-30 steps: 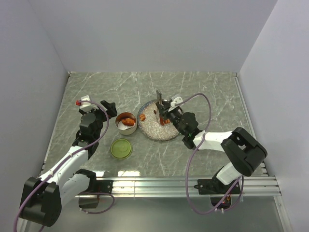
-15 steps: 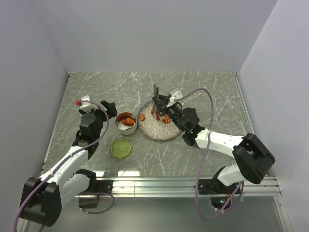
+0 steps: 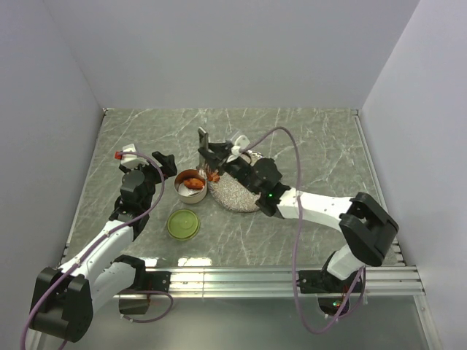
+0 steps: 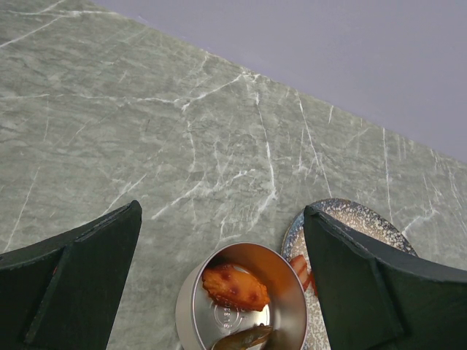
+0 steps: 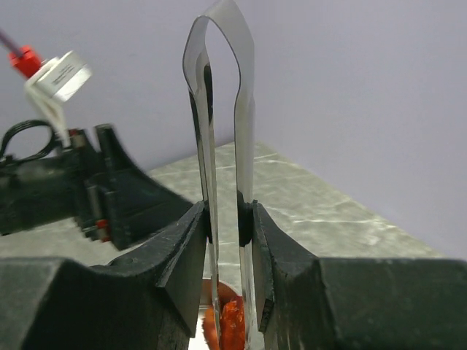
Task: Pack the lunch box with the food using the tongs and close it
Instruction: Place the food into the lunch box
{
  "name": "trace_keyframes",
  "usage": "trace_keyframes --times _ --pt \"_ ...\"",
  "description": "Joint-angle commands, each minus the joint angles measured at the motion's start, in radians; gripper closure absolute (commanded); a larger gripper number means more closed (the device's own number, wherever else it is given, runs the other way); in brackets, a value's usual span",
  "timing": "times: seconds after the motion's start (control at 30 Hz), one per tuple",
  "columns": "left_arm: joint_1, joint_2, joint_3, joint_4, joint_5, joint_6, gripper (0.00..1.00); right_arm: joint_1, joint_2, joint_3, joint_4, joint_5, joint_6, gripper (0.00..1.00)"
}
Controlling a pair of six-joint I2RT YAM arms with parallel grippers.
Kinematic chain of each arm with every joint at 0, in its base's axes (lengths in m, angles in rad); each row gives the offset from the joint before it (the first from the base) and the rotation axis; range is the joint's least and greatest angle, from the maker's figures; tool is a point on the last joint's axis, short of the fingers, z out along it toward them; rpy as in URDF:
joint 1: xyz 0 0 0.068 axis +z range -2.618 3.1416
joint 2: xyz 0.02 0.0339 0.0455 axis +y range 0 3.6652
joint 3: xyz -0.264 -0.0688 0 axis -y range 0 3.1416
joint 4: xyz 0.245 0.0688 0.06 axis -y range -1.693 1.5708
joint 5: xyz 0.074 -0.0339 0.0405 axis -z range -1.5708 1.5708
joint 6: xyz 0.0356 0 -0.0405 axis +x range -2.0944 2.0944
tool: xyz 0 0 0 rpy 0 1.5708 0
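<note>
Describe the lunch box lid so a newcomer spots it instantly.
On the grey marble table, find the speckled plate mid-table; a steel tin sits beside its left edge. Toward the near edge from it lies the lid: a flat olive-green disc, the only green thing there.

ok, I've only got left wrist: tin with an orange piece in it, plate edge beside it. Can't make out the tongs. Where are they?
Observer: The right gripper has the tongs clamped between its jaws, loop end up.
Operator: Carrying anything?
Observer: Looks like it. In right wrist an orange chunk shows low between the tong arms.
Operator: And the lid?
Observer: The lid lies flat on the table, on the near side of the lunch box, apart from it.
</note>
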Motion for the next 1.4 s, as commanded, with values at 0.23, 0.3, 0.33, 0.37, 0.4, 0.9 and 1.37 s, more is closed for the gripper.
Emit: trace_keyframes --times 0.23,0.3,0.33,0.37,0.4,0.9,1.37 --pt "0.000 -0.026 -0.002 0.033 -0.003 -0.017 0.01 0.052 0.123 0.154 0.068 -0.058 0.030 0.81" --pt "0.000 -0.027 -0.002 0.031 -0.003 -0.017 0.01 0.054 0.145 0.165 0.070 -0.060 0.033 0.80" --pt "0.000 -0.027 -0.002 0.031 -0.004 -0.017 0.01 0.055 0.152 0.179 0.064 -0.061 0.033 0.79" --pt "0.000 -0.027 -0.001 0.031 -0.003 -0.015 0.01 0.055 0.168 0.187 0.062 -0.061 0.035 0.77" --pt "0.000 -0.027 -0.002 0.031 -0.004 -0.017 0.00 0.055 0.174 0.191 0.067 -0.060 0.036 0.74" --pt "0.000 -0.026 -0.002 0.031 -0.004 -0.015 0.01 0.057 0.185 0.179 0.108 -0.051 0.035 0.51" --pt "0.000 -0.024 -0.004 0.034 -0.009 -0.017 0.01 0.047 0.024 -0.013 0.152 0.149 -0.071 0.54"
